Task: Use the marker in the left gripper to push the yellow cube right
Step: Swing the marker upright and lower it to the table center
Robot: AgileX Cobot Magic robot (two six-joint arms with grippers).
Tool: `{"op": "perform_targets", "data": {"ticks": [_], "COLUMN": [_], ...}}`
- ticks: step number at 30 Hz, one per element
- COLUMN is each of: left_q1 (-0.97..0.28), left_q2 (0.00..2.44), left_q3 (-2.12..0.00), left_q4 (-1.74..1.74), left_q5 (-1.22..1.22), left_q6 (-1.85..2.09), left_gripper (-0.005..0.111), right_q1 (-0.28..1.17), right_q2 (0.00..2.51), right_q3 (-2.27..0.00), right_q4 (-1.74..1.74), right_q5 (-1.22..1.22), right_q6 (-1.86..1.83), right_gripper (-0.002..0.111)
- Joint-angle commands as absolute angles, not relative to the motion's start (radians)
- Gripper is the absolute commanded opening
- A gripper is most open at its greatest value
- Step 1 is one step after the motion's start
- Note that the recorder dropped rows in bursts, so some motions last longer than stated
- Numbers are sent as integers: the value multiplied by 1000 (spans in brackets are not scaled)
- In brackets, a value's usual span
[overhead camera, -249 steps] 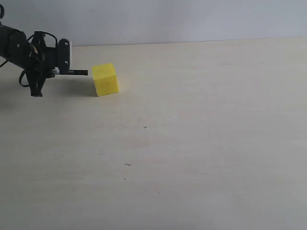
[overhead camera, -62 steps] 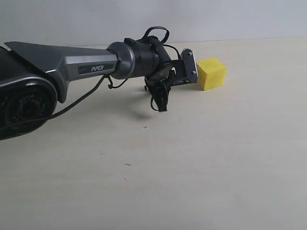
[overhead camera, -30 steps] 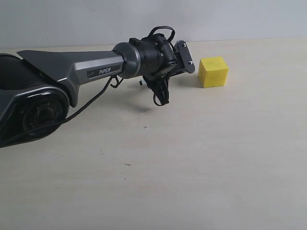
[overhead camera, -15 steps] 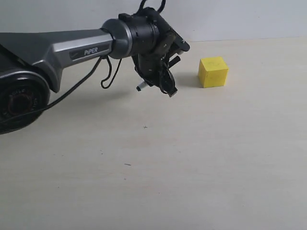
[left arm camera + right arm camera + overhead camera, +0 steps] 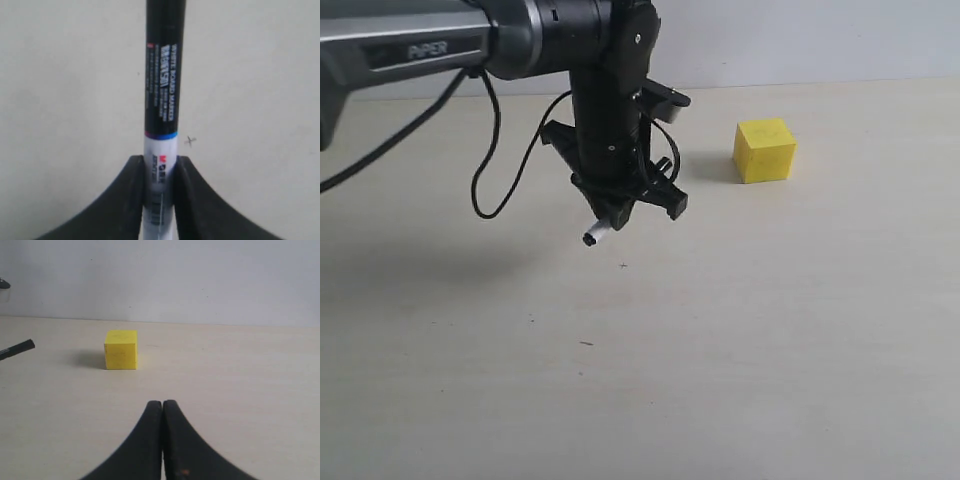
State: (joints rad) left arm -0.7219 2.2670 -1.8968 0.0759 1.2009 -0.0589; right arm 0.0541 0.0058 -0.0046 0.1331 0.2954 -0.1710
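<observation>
Right gripper (image 5: pixel 162 412), fingers pressed together on nothing, idles near side. Left gripper (image 5: pixel 620 200), pinching the marker (image 5: pixel 160 100), has lifted off the table (image 5: pixel 770 350) & swung back left, marker now angled down. Yellow cube (image 5: pixel 765 150) sits far right, well apart from it. Push looks done; arm prob. retreating.

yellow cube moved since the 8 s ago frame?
Yes. The yellow cube went right: it sat left of the small cross mark then, and now sits right of it.
</observation>
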Motion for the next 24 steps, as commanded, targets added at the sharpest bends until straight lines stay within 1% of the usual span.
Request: {"op": "perform_targets", "data": {"ticks": [1, 5, 9, 12, 15, 18, 20, 24], "left_q1": [-756, -811, -842, -824, -772, -767, -767, -754], "left_q2": [2107, 1986, 1988, 2021, 2064, 2084, 2112, 2154], "left_q3": [-1741, -1602, -1515, -1501, -1501, -1501, -1501, -1501], "left_q4": [14, 0, -6, 5, -16, -12, -23, -41], "left_q5": [1055, 977, 907, 876, 879, 835, 759, 759], "left_q6": [-182, -389, -525, -596, -742, -750, -750, -750], "left_gripper": [0, 0, 0, 0, 0, 0, 0, 0], "right_q1": [58, 58, 78, 102, 105, 105, 105, 105], "right_q2": [0, 0, 0, 0, 0, 0, 0, 0], "right_q3": [0, 0, 0, 0, 0, 0, 0, 0], "right_q4": [132, 132, 132, 132, 132, 132, 132, 132], "right_q5": [290, 290, 290, 290, 290, 290, 290, 290], "right_q6": [-173, -173, -173, -173, -173, -173, -173, -173], "right_gripper": [0, 0, 0, 0, 0, 0, 0, 0]}}
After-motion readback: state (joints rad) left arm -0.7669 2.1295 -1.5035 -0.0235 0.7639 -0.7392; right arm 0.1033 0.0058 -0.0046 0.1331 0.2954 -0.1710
